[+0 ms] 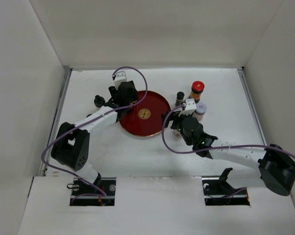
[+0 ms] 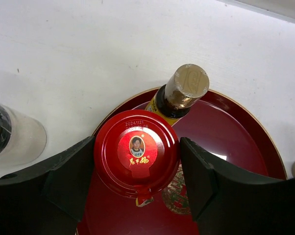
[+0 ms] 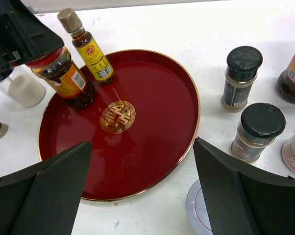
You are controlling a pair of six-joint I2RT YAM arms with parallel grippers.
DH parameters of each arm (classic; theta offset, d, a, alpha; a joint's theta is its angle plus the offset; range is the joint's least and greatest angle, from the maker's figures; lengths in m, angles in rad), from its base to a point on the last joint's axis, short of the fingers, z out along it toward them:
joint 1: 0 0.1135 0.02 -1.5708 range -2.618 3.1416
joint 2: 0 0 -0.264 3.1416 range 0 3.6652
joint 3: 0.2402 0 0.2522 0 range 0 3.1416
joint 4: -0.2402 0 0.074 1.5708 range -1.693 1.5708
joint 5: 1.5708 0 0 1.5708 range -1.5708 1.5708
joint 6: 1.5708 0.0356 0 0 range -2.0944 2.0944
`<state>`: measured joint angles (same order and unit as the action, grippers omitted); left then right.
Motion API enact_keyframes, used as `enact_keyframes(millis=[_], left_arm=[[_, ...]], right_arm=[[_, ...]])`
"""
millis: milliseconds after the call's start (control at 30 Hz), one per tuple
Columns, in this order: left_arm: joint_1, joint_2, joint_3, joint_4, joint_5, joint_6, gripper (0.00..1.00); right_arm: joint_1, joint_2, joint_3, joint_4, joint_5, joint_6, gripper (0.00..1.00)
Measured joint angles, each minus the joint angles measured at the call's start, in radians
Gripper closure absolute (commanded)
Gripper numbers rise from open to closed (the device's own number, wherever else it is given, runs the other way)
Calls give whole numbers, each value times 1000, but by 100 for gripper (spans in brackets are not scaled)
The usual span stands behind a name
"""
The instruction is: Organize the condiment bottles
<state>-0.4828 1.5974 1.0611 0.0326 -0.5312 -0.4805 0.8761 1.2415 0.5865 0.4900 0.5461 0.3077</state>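
Red tray (image 3: 152, 127), gold emblem (image 3: 117, 116); red-capped amber jar (image 3: 64, 78).

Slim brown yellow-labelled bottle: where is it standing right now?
In the right wrist view the slim brown bottle stands on the round red tray, at its far left rim, right beside the red-capped amber jar held in the left claw.

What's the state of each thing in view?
jar: capped, on tray.
left fingers: shut on jar.
slim bottle: capped, upright on tray.
right fingers: open, empty.
far shaker: capped, upright, off tray.
near shaker: capped, upright, off tray.
tray: holds jar and slim bottle.
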Motion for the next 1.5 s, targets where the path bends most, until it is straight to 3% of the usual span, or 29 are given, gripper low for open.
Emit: enact_keyframes(millis=[100,233,367,500,667,933,1500], left_arm=[[0,1,0,4,5,1,26],[0,-19,-2,41,-7,-1,20],[0,-130,-53,60,-29,-3,19],[8,-280,-103,48,-60,-12,25],[104,-359,-107,-14,-70,-33,27],[257,-207,-105,-109,-37,-61,24],[326,-22,-23,-145,13,-78,32]], right_arm=[[0,0,0,0,0,-2,8],[0,0,0,0,0,-2,8],[0,0,0,0,0,-2,8],[0,0,0,0,0,-2,8],[0,0,0,0,0,-2,8],[0,1,0,0,0,-3,8],[0,16,0,0,-1,-6,8]])
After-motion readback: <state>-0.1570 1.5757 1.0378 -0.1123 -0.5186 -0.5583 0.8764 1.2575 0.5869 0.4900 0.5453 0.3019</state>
